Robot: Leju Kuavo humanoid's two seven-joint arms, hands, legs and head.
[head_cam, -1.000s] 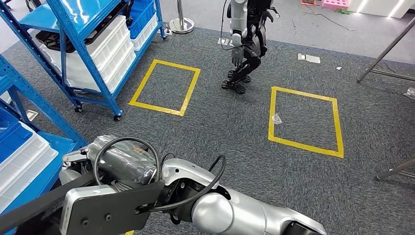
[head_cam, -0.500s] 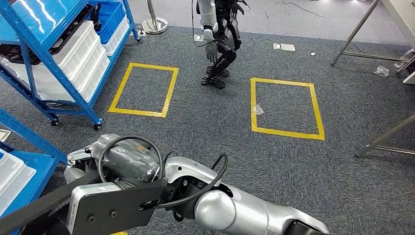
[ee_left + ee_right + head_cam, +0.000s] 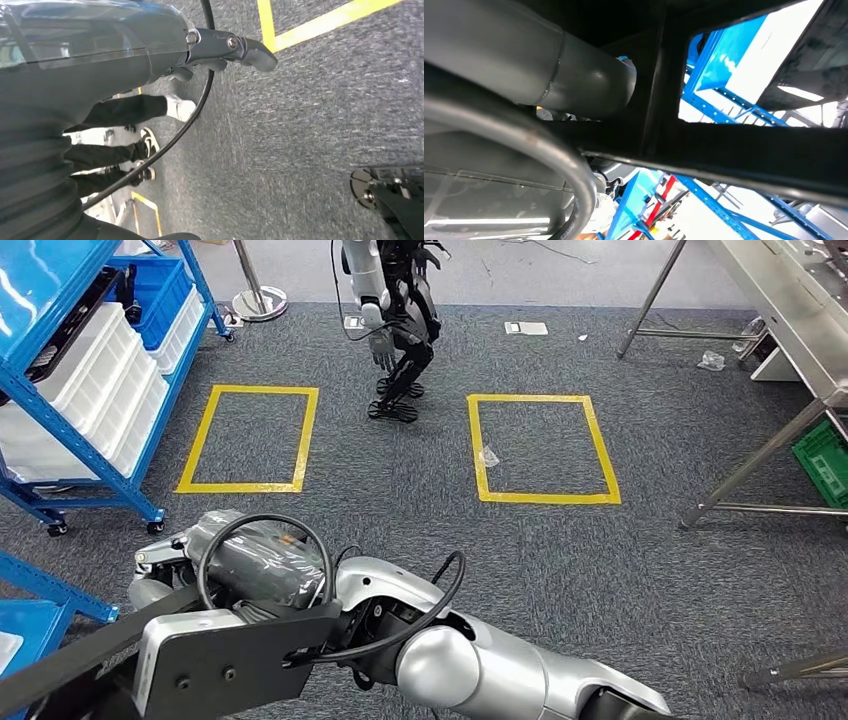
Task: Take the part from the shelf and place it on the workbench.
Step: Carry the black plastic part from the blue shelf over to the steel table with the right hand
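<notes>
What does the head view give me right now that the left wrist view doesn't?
Head view alone: the blue shelf, the steel workbench, another humanoid robot, two yellow floor rectangles, and the black part carried low in front. Left wrist view alone: a person's legs and shoes. Both: the left hand and grey carpet.

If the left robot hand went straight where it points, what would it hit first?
Likely nothing: the left robot hand points over carpet toward a yellow tape line, though depth is unclear.
</notes>
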